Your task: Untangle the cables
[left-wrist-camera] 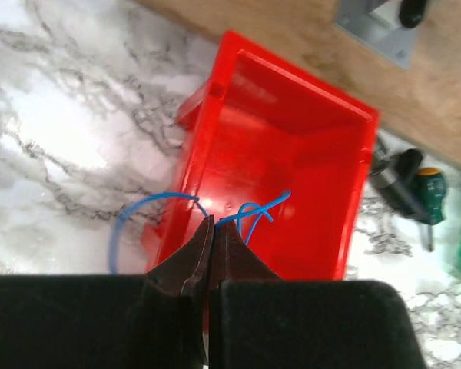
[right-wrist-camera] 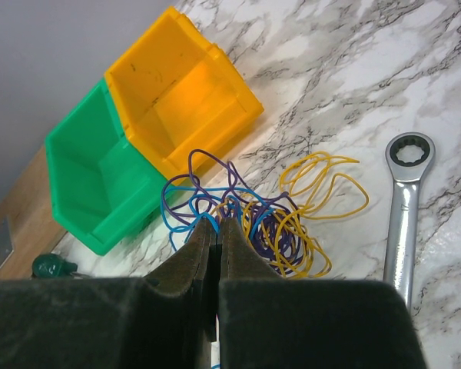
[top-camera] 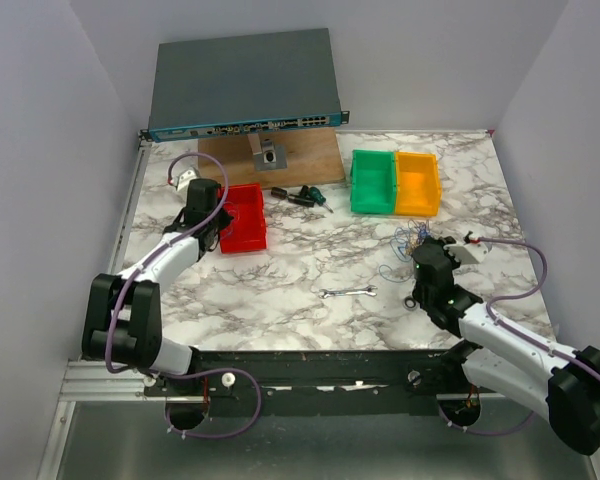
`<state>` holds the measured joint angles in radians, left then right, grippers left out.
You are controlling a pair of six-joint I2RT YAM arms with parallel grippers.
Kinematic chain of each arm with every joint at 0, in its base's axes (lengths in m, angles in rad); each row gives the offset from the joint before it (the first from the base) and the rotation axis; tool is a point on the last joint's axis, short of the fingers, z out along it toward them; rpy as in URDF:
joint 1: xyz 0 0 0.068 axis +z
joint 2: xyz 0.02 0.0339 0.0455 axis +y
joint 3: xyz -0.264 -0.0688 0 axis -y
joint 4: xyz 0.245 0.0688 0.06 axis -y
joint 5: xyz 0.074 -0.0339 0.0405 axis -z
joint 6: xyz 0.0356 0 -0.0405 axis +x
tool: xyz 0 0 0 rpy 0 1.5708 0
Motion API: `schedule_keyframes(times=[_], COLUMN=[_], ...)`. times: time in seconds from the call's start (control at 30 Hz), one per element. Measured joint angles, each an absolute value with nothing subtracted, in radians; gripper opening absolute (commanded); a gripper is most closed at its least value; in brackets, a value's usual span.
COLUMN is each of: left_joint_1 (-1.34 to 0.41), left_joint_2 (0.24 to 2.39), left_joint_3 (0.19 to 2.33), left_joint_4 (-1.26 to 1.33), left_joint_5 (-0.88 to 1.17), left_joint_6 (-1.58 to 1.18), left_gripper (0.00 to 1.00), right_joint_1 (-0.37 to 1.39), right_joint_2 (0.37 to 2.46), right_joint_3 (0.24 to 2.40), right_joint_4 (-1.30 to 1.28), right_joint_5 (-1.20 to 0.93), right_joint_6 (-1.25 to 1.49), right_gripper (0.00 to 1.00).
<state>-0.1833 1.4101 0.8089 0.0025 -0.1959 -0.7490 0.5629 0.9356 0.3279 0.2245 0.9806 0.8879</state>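
- Top view: the left gripper (top-camera: 220, 228) is hanging over the near left edge of the red bin (top-camera: 248, 205), well apart from the tangle (top-camera: 410, 240), which is held up above the marble table (top-camera: 310, 250) near the green bin (top-camera: 373, 182) and orange bin (top-camera: 417, 183). The right gripper (top-camera: 420, 248) is holding up that tangle, probably to anchor it
- Left wrist view: the left gripper (left-wrist-camera: 213, 227) is pressing its fingers (left-wrist-camera: 234, 254) fully together and pinching a blue cable (left-wrist-camera: 138, 211). One loop is drooping outside the red bin (left-wrist-camera: 292, 154) wall and another inside, so the cable looks ready to drop in
- Right wrist view: the right gripper (right-wrist-camera: 217, 224) is also keeping its fingers (right-wrist-camera: 188, 257) together, tips at the near edge of the tangle (right-wrist-camera: 284, 231) of purple, blue and yellow loops. It appears to be nipping a strand, though I cannot tell which colour. A wrench (right-wrist-camera: 406, 207) is lying beside the loops, not touching them
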Motion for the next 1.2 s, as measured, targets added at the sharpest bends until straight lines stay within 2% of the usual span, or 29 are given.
schedule_keyframes(times=[0.13, 0.23, 0.3, 0.4, 0.73, 0.8, 0.93, 1.0, 1.07, 1.13, 1.17, 1.2], left_joint_1=[-0.183, -0.186, -0.192, -0.204, -0.212, -0.212, -0.231, -0.280, -0.338, -0.392, -0.418, -0.440], left_joint_2=[1.485, 1.532, 1.523, 1.464, 1.259, 1.237, 1.175, 1.144, 1.135, 1.133, 1.130, 1.126], left_joint_3=[0.873, 0.931, 0.936, 0.923, 0.870, 0.829, 0.686, 0.617, 0.591, 0.581, 0.576, 0.568], left_joint_4=[-0.084, -0.127, -0.138, -0.147, -0.155, -0.133, -0.017, 0.046, 0.086, 0.128, 0.155, 0.187], left_joint_5=[-0.200, -0.189, -0.181, -0.170, -0.165, -0.138, -0.008, 0.073, 0.139, 0.184, 0.204, 0.227], left_joint_6=[-0.723, -0.694, -0.668, -0.633, -0.590, -0.590, -0.583, -0.575, -0.560, -0.540, -0.532, -0.524], left_gripper=[0.21, 0.48, 0.57, 0.62, 0.62, 0.73, 0.74, 0.74, 0.74, 0.75, 0.75, 0.76], right_joint_1=[0.563, 0.563, 0.563, 0.563, 0.562, 0.562, 0.561, 0.561, 0.561, 0.562, 0.564, 0.564], right_joint_2=[0.943, 0.960, 0.973, 0.985, 1.014, 1.031, 1.103, 1.139, 1.154, 1.153, 1.153, 1.153], right_joint_3=[0.328, 0.328, 0.328, 0.328, 0.339, 0.339, 0.342, 0.342, 0.337, 0.319, 0.313, 0.311], right_joint_4=[0.225, 0.229, 0.230, 0.231, 0.256, 0.297, 0.439, 0.513, 0.596, 0.695, 0.731, 0.753], right_joint_5=[0.972, 0.958, 0.950, 0.943, 0.877, 0.815, 0.523, 0.327, 0.138, 0.002, -0.047, -0.082], right_joint_6=[0.886, 0.873, 0.865, 0.859, 0.802, 0.752, 0.606, 0.552, 0.520, 0.506, 0.501, 0.498], right_gripper=[0.01, 0.01, 0.01, 0.01, 0.01, 0.01, 0.01, 0.08, 0.25, 0.50, 0.60, 0.64])
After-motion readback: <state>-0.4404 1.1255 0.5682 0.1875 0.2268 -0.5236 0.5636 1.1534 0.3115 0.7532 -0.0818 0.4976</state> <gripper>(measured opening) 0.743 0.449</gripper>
